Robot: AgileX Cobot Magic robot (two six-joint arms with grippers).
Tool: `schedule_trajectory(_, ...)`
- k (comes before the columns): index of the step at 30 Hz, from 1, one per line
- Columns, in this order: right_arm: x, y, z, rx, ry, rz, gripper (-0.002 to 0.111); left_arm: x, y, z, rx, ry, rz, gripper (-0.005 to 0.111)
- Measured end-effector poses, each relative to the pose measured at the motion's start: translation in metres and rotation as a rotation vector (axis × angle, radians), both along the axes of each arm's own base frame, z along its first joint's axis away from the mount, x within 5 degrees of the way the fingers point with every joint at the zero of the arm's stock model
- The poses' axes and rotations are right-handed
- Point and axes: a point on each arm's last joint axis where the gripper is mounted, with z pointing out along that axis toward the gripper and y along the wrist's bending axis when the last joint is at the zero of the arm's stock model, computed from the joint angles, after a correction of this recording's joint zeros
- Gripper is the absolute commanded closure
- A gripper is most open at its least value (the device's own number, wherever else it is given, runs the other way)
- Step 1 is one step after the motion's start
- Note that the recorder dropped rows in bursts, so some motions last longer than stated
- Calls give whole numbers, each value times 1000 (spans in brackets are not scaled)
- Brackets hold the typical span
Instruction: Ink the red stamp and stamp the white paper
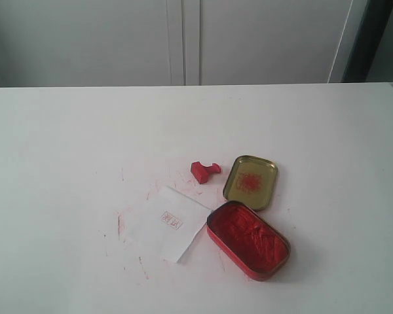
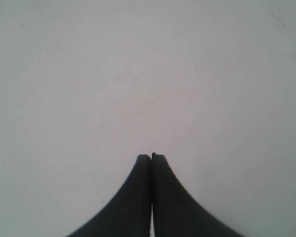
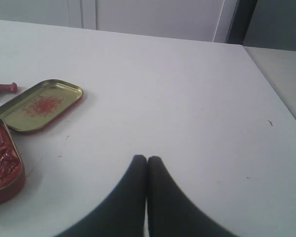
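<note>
Your left gripper [image 2: 151, 158] hangs over bare white tabletop [image 2: 138, 74], its dark jaws pressed together with nothing between them.

In the exterior view, the thin white rectangular sheet of paper [image 1: 167, 222] lies flat near the front, already carrying a small red square imprint [image 1: 172, 220]. It will be light and floppy and may slide or lift under a sticky stamp.

Just beyond it, the small bright red plastic stamp [image 1: 204, 170] appears to lie on its side. It looks stiff, light and probably slick, so pinch the narrow stepped handle, not the inked base.

To its right sits the gold rounded rectangular lid [image 1: 251, 182], and nearer the front the open red rounded rectangular ink tin [image 1: 247, 239].

Your right gripper [image 3: 147, 160] is likewise closed and empty, well apart from the stamp.
</note>
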Motion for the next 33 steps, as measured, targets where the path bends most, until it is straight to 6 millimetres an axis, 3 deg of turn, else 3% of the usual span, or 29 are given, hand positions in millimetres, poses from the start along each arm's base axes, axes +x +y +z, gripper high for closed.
schedule_trajectory(33, 0, 2, 0, 58, 2, 3, 108, 0, 0, 0, 0, 0, 0, 107)
